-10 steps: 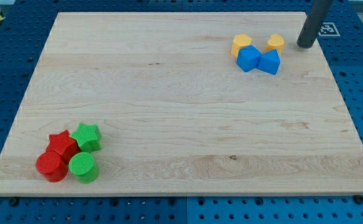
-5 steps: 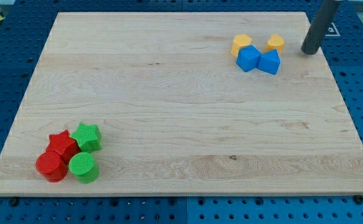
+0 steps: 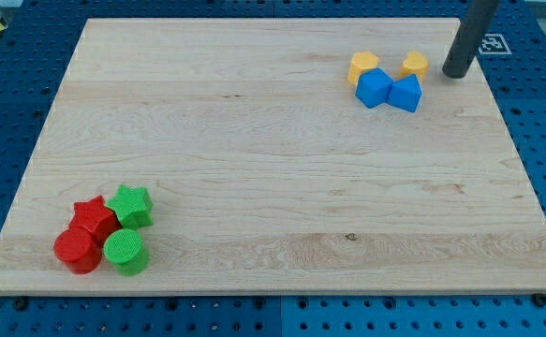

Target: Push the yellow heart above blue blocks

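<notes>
Camera view puts my tip (image 3: pixel 457 73) just right of the yellow heart (image 3: pixel 415 65), not touching; there are no jaws to open or shut, only the rod; the heart already sits at the top edge of the blue blocks (image 3: pixel 389 91), beside a yellow hexagon-like block (image 3: pixel 363 66); you seem near the end, so any next push should be a light leftward nudge; the rod leans up toward the view's top right.
</notes>
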`<action>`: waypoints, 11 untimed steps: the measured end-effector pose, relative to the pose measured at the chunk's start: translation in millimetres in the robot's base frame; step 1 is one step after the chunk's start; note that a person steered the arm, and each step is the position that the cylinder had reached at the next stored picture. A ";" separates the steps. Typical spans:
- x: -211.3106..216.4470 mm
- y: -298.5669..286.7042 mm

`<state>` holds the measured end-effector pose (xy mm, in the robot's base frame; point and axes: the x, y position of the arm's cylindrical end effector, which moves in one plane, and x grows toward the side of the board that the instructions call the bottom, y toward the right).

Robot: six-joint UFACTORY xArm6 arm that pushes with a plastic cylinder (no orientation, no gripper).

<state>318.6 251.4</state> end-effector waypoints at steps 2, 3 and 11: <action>-9.8 -2.8; -9.8 -7.1; -4.5 -50.6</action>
